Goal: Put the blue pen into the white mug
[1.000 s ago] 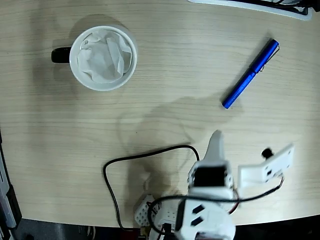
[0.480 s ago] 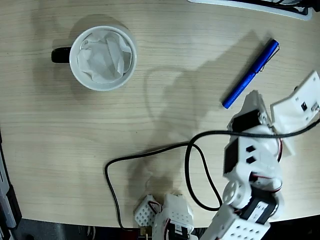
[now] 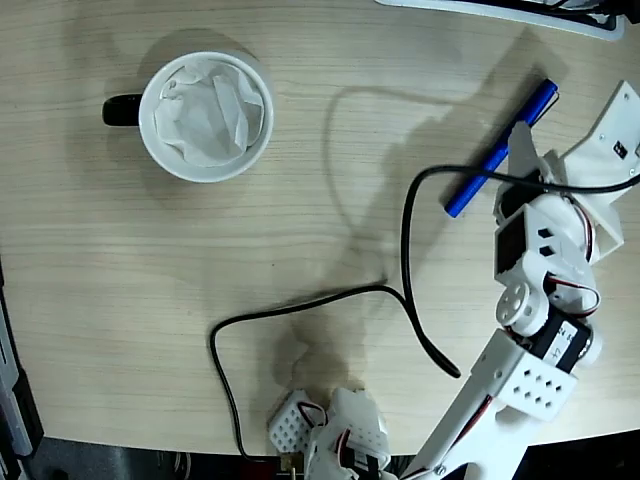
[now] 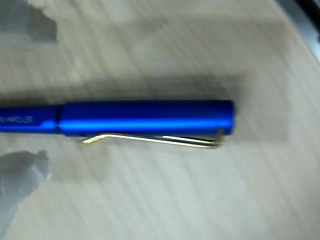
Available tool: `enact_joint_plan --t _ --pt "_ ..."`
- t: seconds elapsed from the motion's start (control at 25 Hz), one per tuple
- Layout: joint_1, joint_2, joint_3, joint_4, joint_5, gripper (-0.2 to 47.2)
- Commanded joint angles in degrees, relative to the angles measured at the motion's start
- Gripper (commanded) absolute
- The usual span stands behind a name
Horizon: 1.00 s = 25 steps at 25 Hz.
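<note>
- The pen (image 3: pixel 500 148) lies on the table (image 3: pixel 330 250), far right of the mug (image 3: pixel 207 116).
- The gripper (image 3: pixel 555 150) hovers wide open above it (nothing held).
- Straddle the barrel mid-length, then close.

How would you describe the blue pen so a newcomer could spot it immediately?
On the pale wooden table, look to the upper right of the fixed view, far from the white mug at upper left. The blue pen lies flat and diagonal beside the white arm; it is the only glossy blue thing, with a metal clip.
</note>
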Motion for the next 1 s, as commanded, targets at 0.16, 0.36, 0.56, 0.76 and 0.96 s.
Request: enact_joint_plan --t 0.16,0.36,0.56,0.76,0.96 --pt "1.2 -3.8 -2.4 -7.3 -3.9 17.2" --pt "1.1 -6.1 -2.4 -8.4 -4.1 18.9" --pt "1.1 -7.0 -2.4 -8.8 -4.2 18.9" --pt "1.1 -8.3 -2.3 -8.9 -4.2 18.9" --pt "1.2 -9.5 -2.4 -8.9 -4.2 18.7"
